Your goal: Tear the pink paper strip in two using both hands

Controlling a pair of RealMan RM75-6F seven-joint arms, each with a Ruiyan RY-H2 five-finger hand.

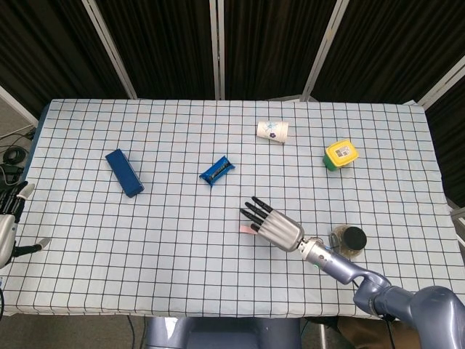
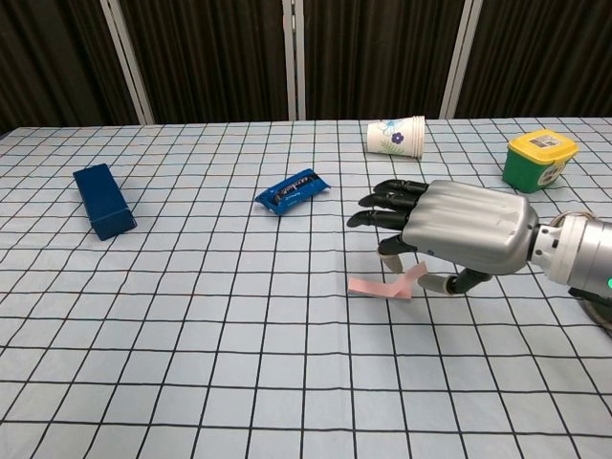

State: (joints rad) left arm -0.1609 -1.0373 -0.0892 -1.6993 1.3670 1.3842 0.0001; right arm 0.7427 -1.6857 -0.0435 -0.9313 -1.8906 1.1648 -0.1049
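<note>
The pink paper strip (image 2: 380,286) lies on the checked cloth, its right end bent up off the table; in the head view only a small piece of the strip (image 1: 246,229) shows beside the fingers. My right hand (image 2: 457,230) hovers just over that raised end, palm down, fingers (image 2: 382,203) stretched out to the left. The thumb sits low, close behind the bent tip, and I cannot see it gripping the paper. My left hand (image 1: 9,220) shows only in the head view, at the far left table edge, fingers apart, holding nothing.
A blue snack packet (image 2: 292,191) lies behind the strip and a dark blue box (image 2: 103,201) sits at the left. A paper cup (image 2: 396,136) on its side, a green tub with a yellow lid (image 2: 540,158) and a dark-lidded jar (image 1: 351,241) stand to the right.
</note>
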